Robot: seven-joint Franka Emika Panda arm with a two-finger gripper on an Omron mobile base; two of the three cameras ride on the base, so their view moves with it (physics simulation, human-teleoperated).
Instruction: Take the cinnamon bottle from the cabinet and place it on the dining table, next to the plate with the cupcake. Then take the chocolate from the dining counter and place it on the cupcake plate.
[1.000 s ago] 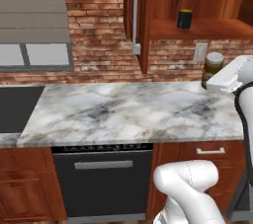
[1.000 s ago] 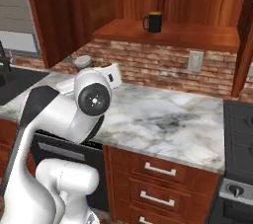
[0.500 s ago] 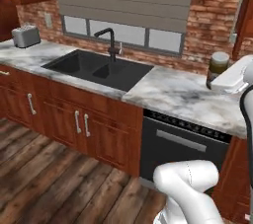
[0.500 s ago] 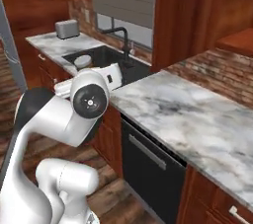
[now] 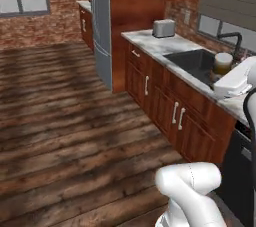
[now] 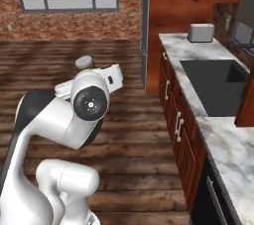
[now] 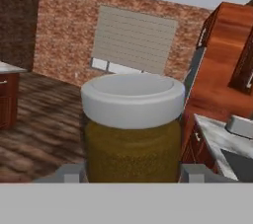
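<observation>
Currently the cinnamon bottle (image 7: 131, 129) is sitting upright in the pincer (image 7: 131, 172), white cap on top, brown-yellow contents below; the fingers (image 7: 69, 172) are showing on either side of its lower body, so the pincer is gripping it. In the left base view the bottle (image 5: 222, 64) is poking up just behind the white hand at the right edge, appearing over the dark sink (image 5: 197, 65). In the right base view it (image 6: 84, 62) is sticking up above the hand, over the wooden floor (image 6: 124, 120), well apart from the marble worktop (image 6: 233, 144).

Around it: a toaster (image 5: 163, 28) is standing on the worktop's far end, near a tall wood cabinet. A black faucet (image 5: 235, 43) is rising behind the sink, in front of a blind-covered window. Wood base cabinets (image 5: 170, 108) with metal handles are running under the worktop. A brick wall (image 6: 74, 21) with a window (image 6: 64, 2) is closing off the far side of the room. The arm's white base (image 5: 192, 191) is standing on the floor.
</observation>
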